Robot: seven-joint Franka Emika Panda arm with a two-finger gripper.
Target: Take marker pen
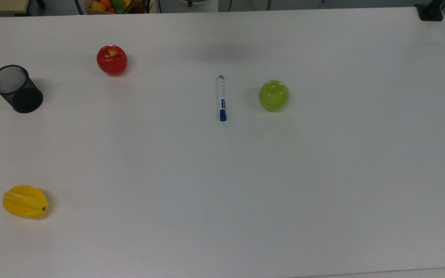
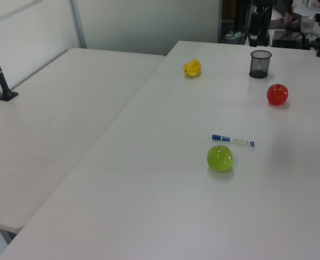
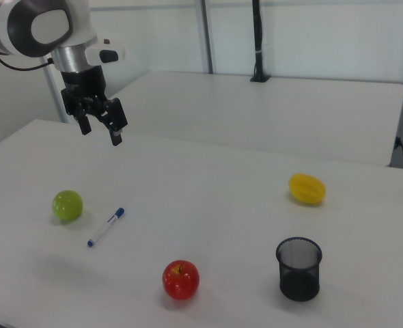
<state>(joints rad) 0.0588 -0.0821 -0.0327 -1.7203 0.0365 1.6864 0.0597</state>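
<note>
Right view: your gripper (image 3: 99,126) hangs empty with fingers spread, high above the marker pen (image 3: 106,227), which lies diagonally below it.

You've got the marker pen (image 1: 221,98) (image 2: 233,141) (image 3: 106,227) lying flat on the bench (image 1: 222,185), nothing touching it. Slim white barrel w/ blue cap, blue end, small blue label mid-barrel. In the top view it runs near vertical, cap at the bottom, approx. centre of the bench's upper half.
</note>
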